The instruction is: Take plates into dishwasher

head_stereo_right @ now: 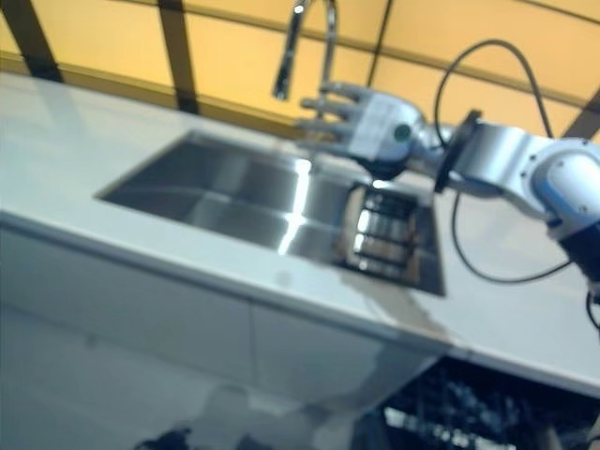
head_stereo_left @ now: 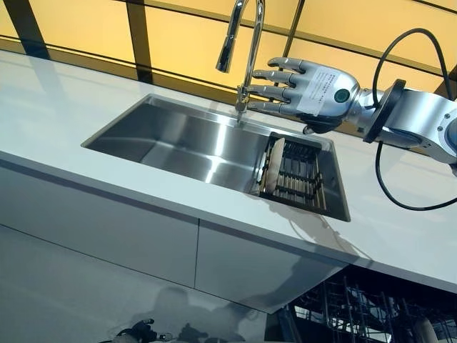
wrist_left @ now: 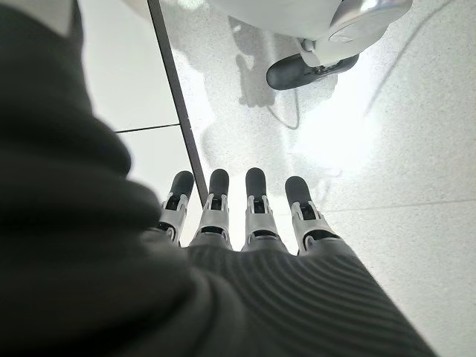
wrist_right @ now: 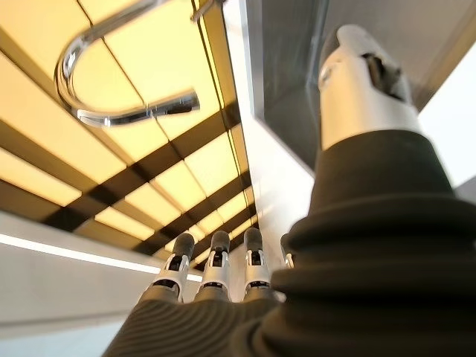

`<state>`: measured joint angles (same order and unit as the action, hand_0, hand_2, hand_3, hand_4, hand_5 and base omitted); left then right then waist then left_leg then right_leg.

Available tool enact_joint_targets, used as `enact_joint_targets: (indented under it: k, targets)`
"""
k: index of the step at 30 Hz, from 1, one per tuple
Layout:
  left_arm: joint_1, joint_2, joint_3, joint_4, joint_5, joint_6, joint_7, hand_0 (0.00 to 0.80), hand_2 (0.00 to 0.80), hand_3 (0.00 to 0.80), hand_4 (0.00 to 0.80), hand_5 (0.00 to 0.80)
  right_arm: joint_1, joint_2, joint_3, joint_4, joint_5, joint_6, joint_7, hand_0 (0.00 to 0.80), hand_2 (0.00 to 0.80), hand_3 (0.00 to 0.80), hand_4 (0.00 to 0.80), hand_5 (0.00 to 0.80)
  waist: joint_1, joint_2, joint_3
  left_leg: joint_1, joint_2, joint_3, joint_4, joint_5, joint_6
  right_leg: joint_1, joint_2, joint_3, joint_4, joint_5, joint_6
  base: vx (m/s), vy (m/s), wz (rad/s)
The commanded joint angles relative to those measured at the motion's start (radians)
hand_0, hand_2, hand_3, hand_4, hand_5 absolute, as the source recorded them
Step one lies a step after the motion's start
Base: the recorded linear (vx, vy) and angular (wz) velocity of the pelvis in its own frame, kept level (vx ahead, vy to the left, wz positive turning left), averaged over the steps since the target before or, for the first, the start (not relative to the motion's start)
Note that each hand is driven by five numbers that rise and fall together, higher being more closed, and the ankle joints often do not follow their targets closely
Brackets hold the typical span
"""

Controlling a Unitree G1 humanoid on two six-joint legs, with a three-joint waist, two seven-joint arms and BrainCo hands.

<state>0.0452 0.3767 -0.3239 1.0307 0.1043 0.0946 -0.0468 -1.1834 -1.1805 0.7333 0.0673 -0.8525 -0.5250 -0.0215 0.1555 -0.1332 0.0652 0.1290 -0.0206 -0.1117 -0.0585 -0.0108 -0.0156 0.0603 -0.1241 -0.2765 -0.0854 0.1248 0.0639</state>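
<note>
A white counter (head_stereo_left: 64, 107) holds a steel sink (head_stereo_left: 178, 139). A dark rack (head_stereo_left: 296, 175) sits at the sink's right end, one plate (head_stereo_left: 274, 166) upright in it. The dishwasher (head_stereo_left: 357, 311) stands open below the counter. The right hand (head_stereo_left: 307, 89) hovers above the rack beside the tap (head_stereo_left: 246, 43), fingers straight and spread, empty. The left hand (wrist_left: 245, 216) hangs over the floor, fingers straight. Reaching down, the right hand may knock the tap or tip the plate.
</note>
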Motion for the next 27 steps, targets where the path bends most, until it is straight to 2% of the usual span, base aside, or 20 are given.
enact_joint_targets:
  k: [1, 6, 14, 27]
  targets:
    - [-0.026, 0.035, -0.041, -0.018, 0.026, -0.013, 0.001, 0.0, 0.0, 0.0, 0.0, 0.0, -0.069, -0.021, 0.052, 0.064, 0.007, -0.015, 0.024, 0.0, 0.0, 0.0, 0.0, 0.0, 0.036, 0.002, 0.009, -0.026, -0.003, 0.09, -0.016, 0.007, 0.012, 0.087, 0.032, -0.014, 0.025, -0.092, 0.041, 0.031, -0.055, 0.11]
    - [-0.023, 0.038, -0.044, -0.023, 0.022, -0.02, 0.002, 0.0, 0.0, 0.0, 0.0, 0.0, -0.065, 0.001, 0.072, 0.11, 0.018, -0.043, 0.065, 0.0, 0.0, 0.0, 0.0, 0.0, 0.05, -0.006, 0.025, -0.027, 0.001, 0.082, -0.005, 0.007, 0.008, 0.097, 0.039, -0.024, 0.026, -0.1, 0.029, 0.028, -0.063, 0.04]
    - [-0.003, 0.038, -0.036, -0.05, 0.022, -0.01, 0.006, 0.0, 0.0, 0.0, 0.0, 0.0, -0.033, 0.0, 0.077, 0.135, -0.008, -0.039, 0.125, 0.0, 0.0, 0.0, 0.0, 0.0, 0.065, -0.01, 0.043, -0.034, 0.011, 0.069, 0.02, 0.007, -0.006, 0.115, 0.051, -0.04, 0.026, -0.113, 0.012, 0.017, -0.054, 0.08]
    - [0.007, 0.042, -0.035, -0.063, 0.022, -0.016, 0.006, 0.0, 0.0, 0.0, 0.0, 0.0, 0.021, -0.004, 0.053, 0.165, -0.017, -0.063, 0.134, 0.0, 0.0, 0.0, 0.0, 0.0, 0.074, -0.007, 0.07, -0.055, 0.024, 0.06, 0.07, 0.004, -0.019, 0.121, 0.06, -0.052, 0.042, -0.126, -0.006, 0.013, -0.037, 0.05]
